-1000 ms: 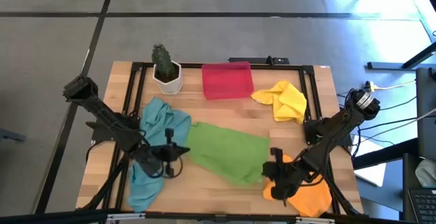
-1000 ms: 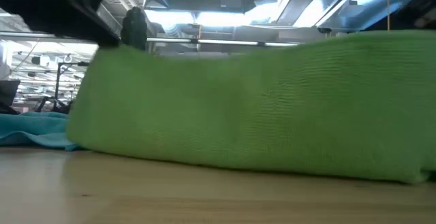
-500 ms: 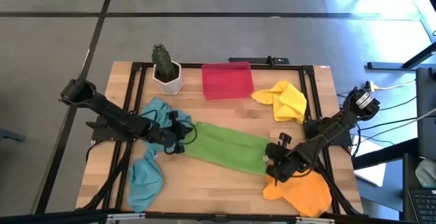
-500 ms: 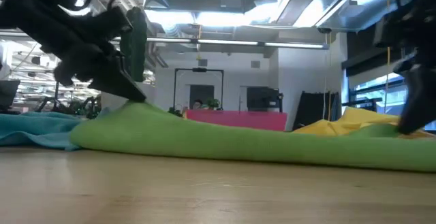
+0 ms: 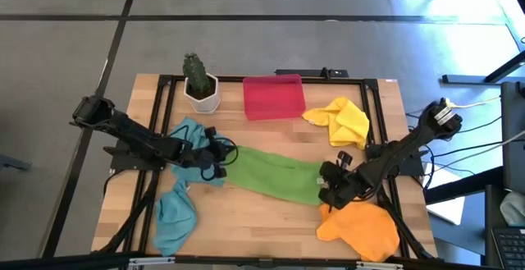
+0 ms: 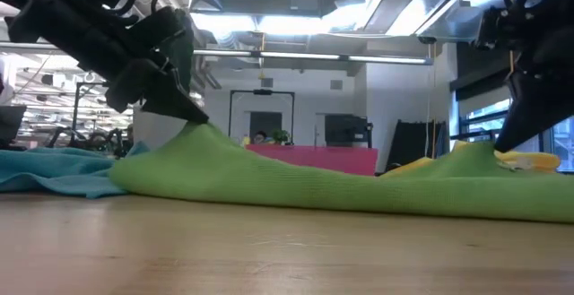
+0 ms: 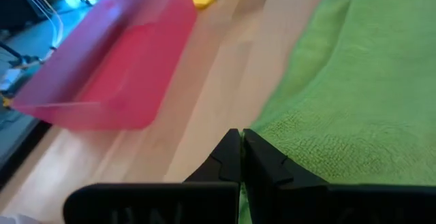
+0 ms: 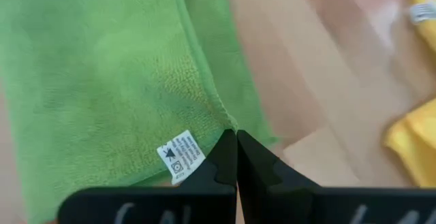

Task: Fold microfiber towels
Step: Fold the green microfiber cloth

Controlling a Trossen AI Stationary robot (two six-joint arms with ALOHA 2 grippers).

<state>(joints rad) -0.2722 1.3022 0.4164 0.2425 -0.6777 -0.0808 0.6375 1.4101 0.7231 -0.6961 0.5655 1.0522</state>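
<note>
The lime green towel (image 5: 275, 176) lies as a long strip across the table's middle, its body on the wood (image 6: 314, 192). My left gripper (image 5: 220, 162) is shut on its left end and my right gripper (image 5: 326, 192) is shut on its right end. A teal-blue towel (image 5: 179, 212) lies crumpled under and beside my left arm. The orange towel (image 5: 361, 231) lies by the near edge under my right arm. The yellow towel (image 5: 344, 121) lies bunched at the far right. My left gripper pinches the green towel's left end (image 6: 204, 134) between its two shut fingers, slanting down from the table's left. That end is drawn up into a low peak; the rest lies on the table. How many layers it holds is hidden. My right gripper pinches the towel's hemmed edge (image 8: 221, 118) at its right end, close to the white label (image 8: 180, 156). The fingers slant down from the table's right. That end is raised in a low peak (image 6: 475, 151) while the rest lies on the wood.
A red tray (image 5: 273, 96) stands at the far middle. A cactus in a white pot (image 5: 199, 88) is at the far left. A black frame (image 5: 164, 114) runs round the table. Bare wood (image 5: 254, 221) shows along the near edge.
Both grippers, staying shut, have gone toward the table's far edge and down, carrying the green towel's raised near edge with them. The towel has folded over on itself, from a broad raised sheet to a narrow strip lying low on the table.
</note>
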